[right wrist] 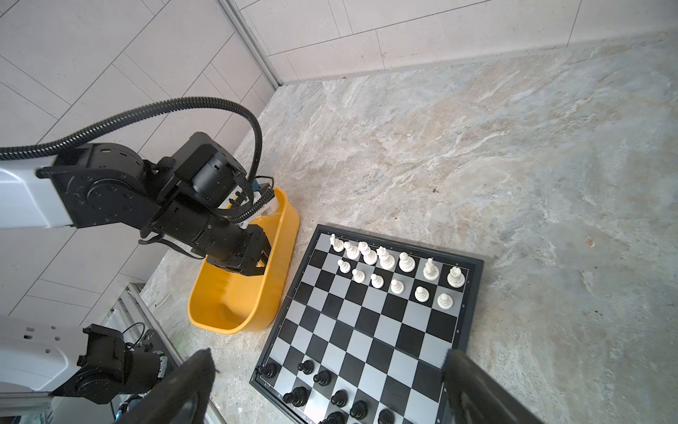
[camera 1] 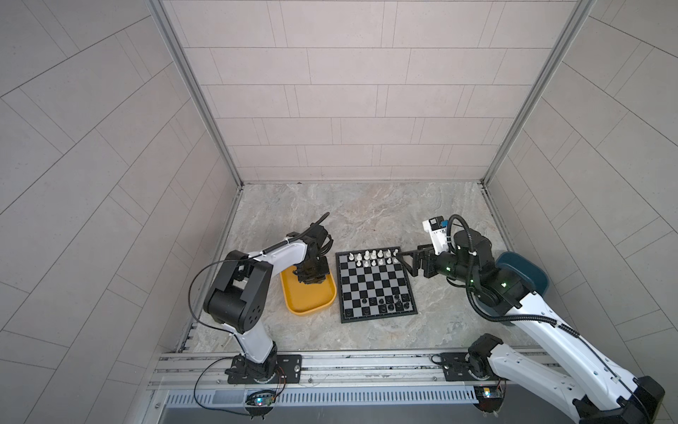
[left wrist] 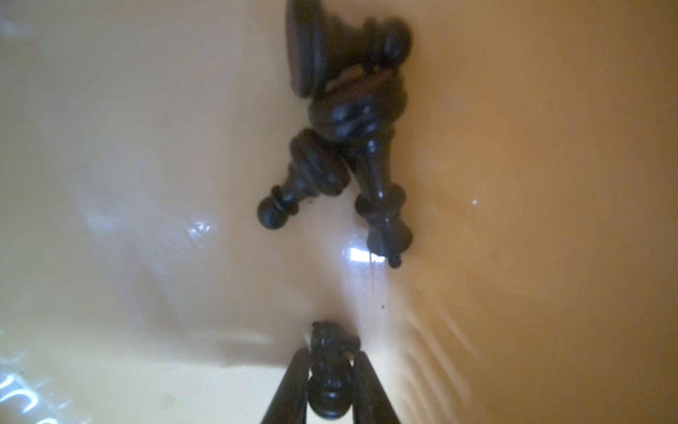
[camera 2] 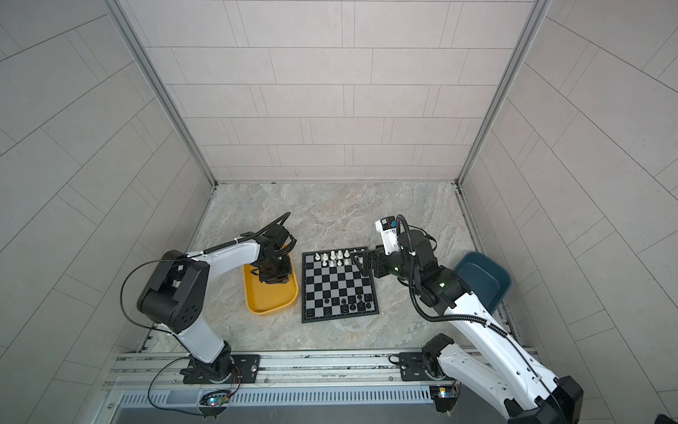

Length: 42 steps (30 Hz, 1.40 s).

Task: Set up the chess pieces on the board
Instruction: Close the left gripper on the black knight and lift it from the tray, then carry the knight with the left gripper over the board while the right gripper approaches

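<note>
Inside the yellow tray point(camera 1: 308, 301), the left gripper point(left wrist: 332, 354) pinches a black chess piece point(left wrist: 330, 381) between its tips; the right gripper point(right wrist: 328, 358) is open.

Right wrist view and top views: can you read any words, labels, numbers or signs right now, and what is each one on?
Nothing can be read clearly.
Border of the board: small pale coordinate marks, too small to read.
Side of the white wrist camera housing: dark print, too blurred to read.
The yellow tray and the chess pieces: no markings visible.
</note>
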Each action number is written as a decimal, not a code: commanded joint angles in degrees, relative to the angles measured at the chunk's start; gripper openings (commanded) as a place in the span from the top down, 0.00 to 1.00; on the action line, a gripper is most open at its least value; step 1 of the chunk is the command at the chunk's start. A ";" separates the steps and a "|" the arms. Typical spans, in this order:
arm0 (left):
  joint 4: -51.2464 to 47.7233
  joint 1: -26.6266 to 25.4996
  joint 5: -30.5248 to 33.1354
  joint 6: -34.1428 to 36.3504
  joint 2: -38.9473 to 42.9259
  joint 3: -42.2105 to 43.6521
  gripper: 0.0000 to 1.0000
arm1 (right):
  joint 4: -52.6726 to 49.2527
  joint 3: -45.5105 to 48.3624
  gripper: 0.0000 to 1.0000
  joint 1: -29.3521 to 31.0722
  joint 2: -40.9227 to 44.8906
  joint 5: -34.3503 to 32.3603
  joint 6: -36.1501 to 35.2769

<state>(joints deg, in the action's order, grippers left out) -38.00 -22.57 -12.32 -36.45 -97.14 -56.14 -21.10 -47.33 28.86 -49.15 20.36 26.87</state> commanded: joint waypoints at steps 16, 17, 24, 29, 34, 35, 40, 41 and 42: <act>16.80 -2.79 -3.18 17.41 35.93 4.44 0.83 | 17.27 -6.35 0.04 -0.83 -16.75 7.41 8.97; 23.16 -4.00 -4.47 18.41 38.04 7.26 0.83 | 18.05 -7.23 0.05 -0.76 -17.67 8.72 9.48; 63.45 -9.51 -12.12 23.21 42.15 24.10 0.83 | 13.56 -13.78 0.10 3.40 -20.37 10.92 5.90; 67.52 -10.47 -16.86 24.16 39.48 24.71 0.83 | 10.23 -16.39 0.18 6.78 -21.80 10.20 3.69; 68.54 -11.52 -18.20 25.26 39.46 25.55 0.83 | 3.41 -21.12 0.30 10.97 -25.63 6.97 -0.51; 68.49 -11.74 -18.39 25.71 39.61 25.64 0.83 | 2.02 -22.31 0.33 11.49 -26.57 6.42 -1.44; 66.47 -12.59 -17.27 27.72 40.75 25.91 0.83 | 0.34 -25.04 0.41 12.52 -28.94 5.83 -2.25; 66.00 -12.74 -16.93 28.06 41.02 25.91 0.83 | 0.36 -25.22 0.43 12.69 -29.17 5.67 -2.22; 65.59 -12.76 -16.61 28.33 41.21 25.91 0.83 | 0.27 -25.31 0.45 12.80 -29.25 5.42 -2.18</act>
<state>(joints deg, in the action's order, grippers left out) 26.20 -34.92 -28.67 -10.46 -57.41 -30.81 -18.52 -71.31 41.17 -78.32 27.20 26.20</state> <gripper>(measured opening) 0.208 0.564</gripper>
